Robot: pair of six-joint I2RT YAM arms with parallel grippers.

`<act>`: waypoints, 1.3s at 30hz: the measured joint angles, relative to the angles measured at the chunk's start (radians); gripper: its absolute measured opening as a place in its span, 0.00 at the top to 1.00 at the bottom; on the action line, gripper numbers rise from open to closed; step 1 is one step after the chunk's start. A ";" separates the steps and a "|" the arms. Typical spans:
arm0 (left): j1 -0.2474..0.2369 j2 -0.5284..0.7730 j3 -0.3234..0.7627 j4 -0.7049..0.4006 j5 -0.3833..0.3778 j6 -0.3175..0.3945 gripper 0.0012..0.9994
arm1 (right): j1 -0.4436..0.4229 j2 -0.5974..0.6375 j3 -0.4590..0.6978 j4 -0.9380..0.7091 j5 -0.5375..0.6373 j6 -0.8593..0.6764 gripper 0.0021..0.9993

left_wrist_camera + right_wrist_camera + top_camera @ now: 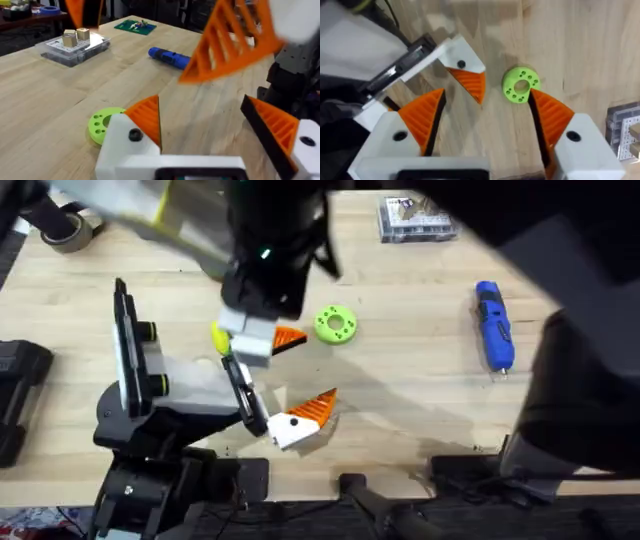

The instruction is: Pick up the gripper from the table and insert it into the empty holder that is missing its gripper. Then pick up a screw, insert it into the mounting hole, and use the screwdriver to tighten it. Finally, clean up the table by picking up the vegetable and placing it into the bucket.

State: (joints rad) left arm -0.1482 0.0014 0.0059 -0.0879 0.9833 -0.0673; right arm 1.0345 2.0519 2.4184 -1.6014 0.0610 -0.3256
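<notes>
My right pincer (pixel 487 107) hangs wide open above the table (pixel 420 410) with nothing between its orange pads. My left pincer (pixel 207 120) is spread wide too, and empty. The white finger piece (pixel 300 420) is one of my left pincer's own fingers, held above the table, touching the end of the black holder (pixel 243 392). I cannot tell whether it is properly seated.

With my right arm so close above, a careless descent could knock that piece askew. It could also push away the green ring (pixel 335 324), which sits just beside the other finger piece (pixel 462 52).

The view from above shows the blue screwdriver (pixel 494 325) well apart to the right and a clear box (pixel 415 218) at the far edge. My right wrist view adds the dark mounting hole in that other piece. My left wrist view shows my right pincer's orange pads looming close.
</notes>
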 joint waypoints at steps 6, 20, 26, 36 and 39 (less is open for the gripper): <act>0.000 0.000 0.000 0.000 0.000 0.000 0.01 | -0.062 -0.073 0.000 -0.009 -0.039 -0.001 0.00; 0.000 0.000 0.000 0.000 -0.001 0.000 0.01 | -0.193 -0.498 -0.696 0.473 -0.067 0.085 0.00; 0.000 0.000 0.000 0.000 0.000 0.000 0.01 | -0.334 -0.682 -0.910 0.525 -0.066 0.187 0.00; 0.000 0.000 0.000 0.000 -0.001 0.000 0.01 | -0.487 -0.793 -0.974 0.520 -0.067 0.225 0.00; 0.000 0.000 0.000 0.000 -0.001 0.000 0.01 | -0.516 -0.819 -0.974 0.491 -0.067 0.225 0.00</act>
State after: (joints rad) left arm -0.1482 0.0013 0.0059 -0.0879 0.9825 -0.0673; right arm 0.5186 1.2327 1.4441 -1.1100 -0.0055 -0.1001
